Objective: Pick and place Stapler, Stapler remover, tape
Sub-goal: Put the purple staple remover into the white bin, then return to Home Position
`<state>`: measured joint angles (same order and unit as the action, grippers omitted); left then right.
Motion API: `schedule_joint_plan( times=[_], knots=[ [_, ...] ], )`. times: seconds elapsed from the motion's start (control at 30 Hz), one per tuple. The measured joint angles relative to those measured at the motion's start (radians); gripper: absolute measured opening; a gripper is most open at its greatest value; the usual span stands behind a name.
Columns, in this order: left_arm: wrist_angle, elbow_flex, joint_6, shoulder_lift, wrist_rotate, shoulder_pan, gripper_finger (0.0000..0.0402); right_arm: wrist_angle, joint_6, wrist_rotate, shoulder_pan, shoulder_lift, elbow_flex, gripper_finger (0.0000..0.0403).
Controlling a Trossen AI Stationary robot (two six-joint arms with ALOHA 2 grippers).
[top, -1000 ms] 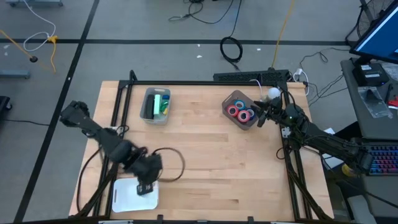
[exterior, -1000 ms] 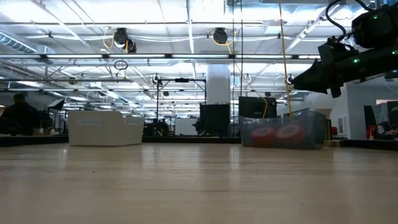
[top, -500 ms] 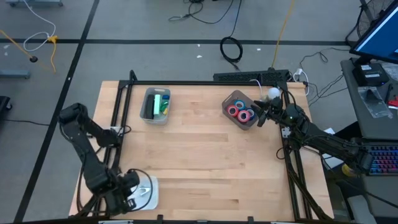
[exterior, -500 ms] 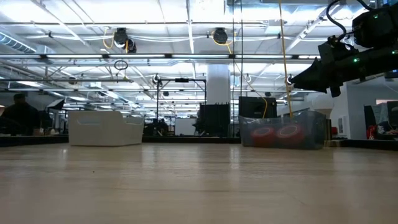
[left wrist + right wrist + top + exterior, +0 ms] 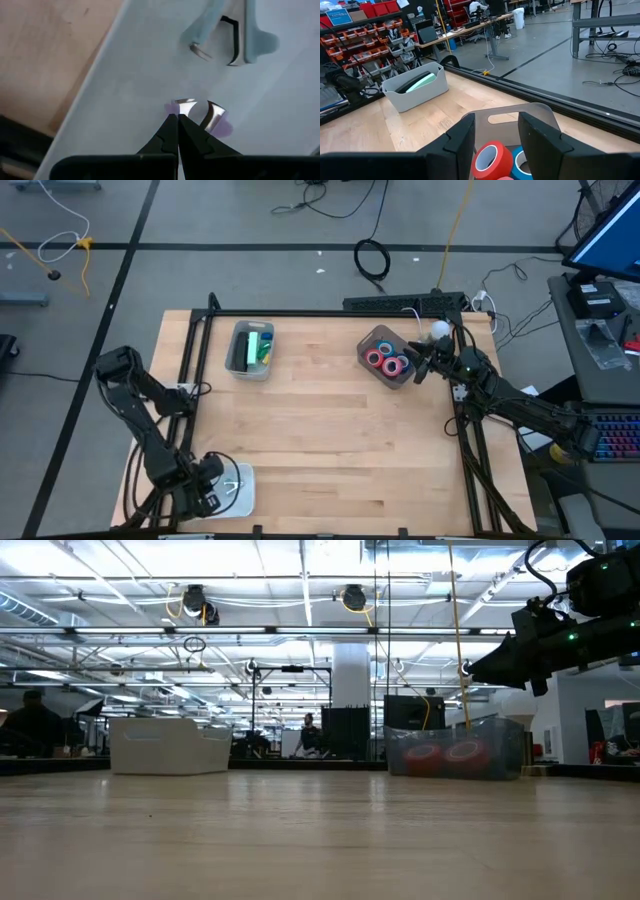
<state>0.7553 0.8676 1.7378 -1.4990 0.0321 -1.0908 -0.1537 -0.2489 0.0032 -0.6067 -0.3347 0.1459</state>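
My left gripper [image 5: 208, 498] [image 5: 178, 119] is shut and points down over the white tray [image 5: 245, 500] at the table's near left corner. Just past its tips a purple staple remover [image 5: 202, 114] with metal claws lies on the tray floor, and a pale blue one [image 5: 240, 35] lies farther off. A green stapler [image 5: 262, 346] [image 5: 420, 80] lies in the grey bin [image 5: 248, 350] at the far left. Red and blue tape rolls [image 5: 388, 362] [image 5: 492, 157] sit in the clear bin [image 5: 385, 356] at the far right. My right gripper [image 5: 420, 366] [image 5: 496, 122] stands open and level just above that bin's right edge. My left gripper's shut fingertips [image 5: 172, 125] come from above and stand right beside the purple staple remover's metal claw [image 5: 186, 103]. I cannot tell whether they touch it. The remover lies flat on the tray.
A black frame rail [image 5: 330, 312] runs along the table's far edge, with more rails down both sides. The bare wooden middle [image 5: 330, 430] lies between the bins and the tray. In the low view the clear bin [image 5: 455, 750] and the grey bin [image 5: 170, 745] stand at the far edge.
My left gripper has swung from over the tray's middle toward the table's near left corner, sunk closer to the tray and rolled about its own axis, staying shut. Most of the move came in the first half second.
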Motion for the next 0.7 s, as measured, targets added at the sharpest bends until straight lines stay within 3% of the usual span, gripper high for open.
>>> schedule_joint_plan(
  times=[0.33, 0.7],
  knots=[
    [-0.130, -0.041, -0.015, 0.000, -0.015, 0.000, 0.0010, 0.000, 0.000, 0.000, 0.000, 0.000, 0.000, 0.0142],
    [-0.130, -0.042, -0.014, 0.000, -0.013, 0.000, 0.0072, 0.000, -0.001, 0.000, 0.000, 0.000, 0.000, 0.0142]
  ],
)
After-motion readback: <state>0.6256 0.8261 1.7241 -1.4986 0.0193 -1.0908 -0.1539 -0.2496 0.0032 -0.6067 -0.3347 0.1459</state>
